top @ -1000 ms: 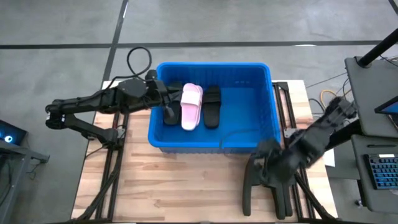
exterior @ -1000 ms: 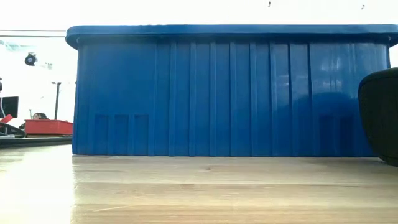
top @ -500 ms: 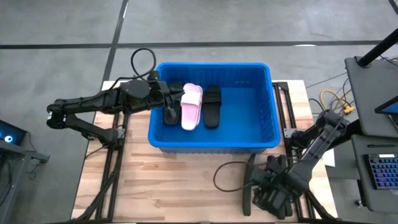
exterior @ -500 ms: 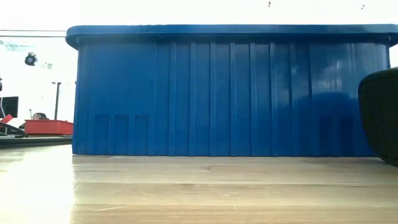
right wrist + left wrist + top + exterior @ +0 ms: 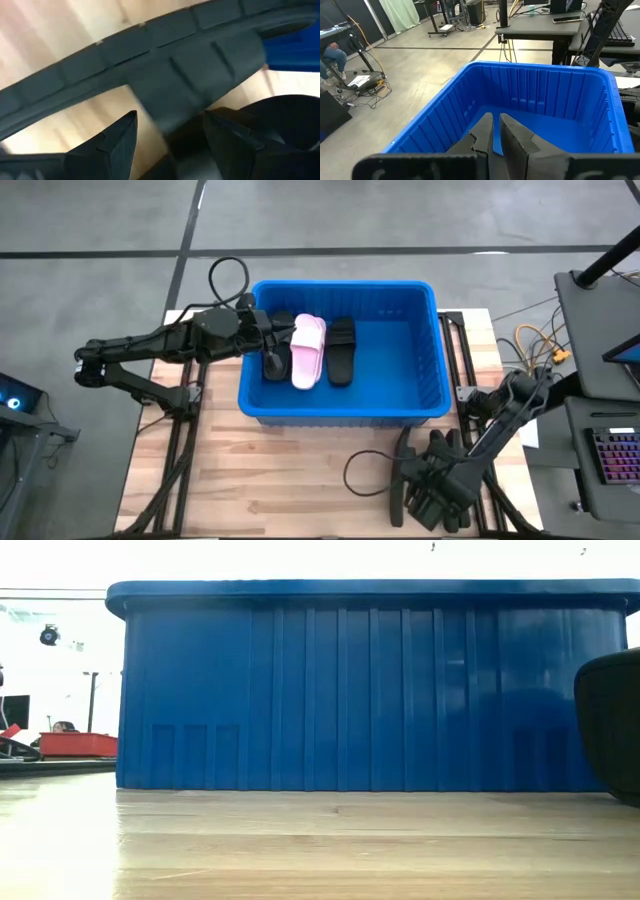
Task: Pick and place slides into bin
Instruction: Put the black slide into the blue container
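The blue bin stands mid-table and fills the low view. In it lie a pink slide between two black slides. More black slides lie on the table near its front right; one shows in the low view. My right gripper hangs open over them, its fingers on either side of a black slide's ribbed edge. My left gripper is shut and empty above the bin's left end. My right gripper comes down on a black slide on the table with open fingers. I cannot tell whether the fingers touch it.
The bin's right half holds no slides. Bare wooden table lies in front of the bin on the left. A cable loop hangs from my right arm beside the slides on the table. A desk with a keyboard stands past the right edge.
My right gripper has gone from the bin's front right corner toward the table's near edge and down over the black slides on the table. The bin and the slides in it have stayed in place.
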You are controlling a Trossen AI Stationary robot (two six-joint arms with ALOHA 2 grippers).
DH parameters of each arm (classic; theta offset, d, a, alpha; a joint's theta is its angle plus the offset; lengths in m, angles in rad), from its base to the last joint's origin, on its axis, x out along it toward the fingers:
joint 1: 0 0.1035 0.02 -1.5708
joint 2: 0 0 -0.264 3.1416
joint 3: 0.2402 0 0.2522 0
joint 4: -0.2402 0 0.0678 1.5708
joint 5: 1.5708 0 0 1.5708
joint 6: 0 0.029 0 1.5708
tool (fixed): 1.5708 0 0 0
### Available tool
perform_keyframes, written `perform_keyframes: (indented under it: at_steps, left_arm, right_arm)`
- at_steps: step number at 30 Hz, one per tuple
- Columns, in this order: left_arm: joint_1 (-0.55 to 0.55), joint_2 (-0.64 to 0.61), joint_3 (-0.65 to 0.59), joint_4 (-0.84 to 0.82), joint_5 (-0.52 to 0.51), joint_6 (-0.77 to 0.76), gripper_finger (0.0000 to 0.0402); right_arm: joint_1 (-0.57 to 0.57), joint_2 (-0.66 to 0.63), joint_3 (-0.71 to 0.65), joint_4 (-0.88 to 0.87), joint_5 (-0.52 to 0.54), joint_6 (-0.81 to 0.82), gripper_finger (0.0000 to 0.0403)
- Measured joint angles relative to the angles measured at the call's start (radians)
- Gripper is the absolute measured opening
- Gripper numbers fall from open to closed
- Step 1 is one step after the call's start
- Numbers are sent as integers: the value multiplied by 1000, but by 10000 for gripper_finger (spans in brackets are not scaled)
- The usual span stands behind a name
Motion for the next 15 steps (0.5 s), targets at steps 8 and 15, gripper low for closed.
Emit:
perform_keyframes:
  at_steps: [8, 15]
  left_arm:
    - [0, 0, 0, -2, 0, 1, 17]
    - [0, 0, 0, -3, 0, 2, 17]
  right_arm:
    - [0, 35, 0, -27, 100, 6, 218]
    - [-16, 38, 0, -27, 131, 7, 131]
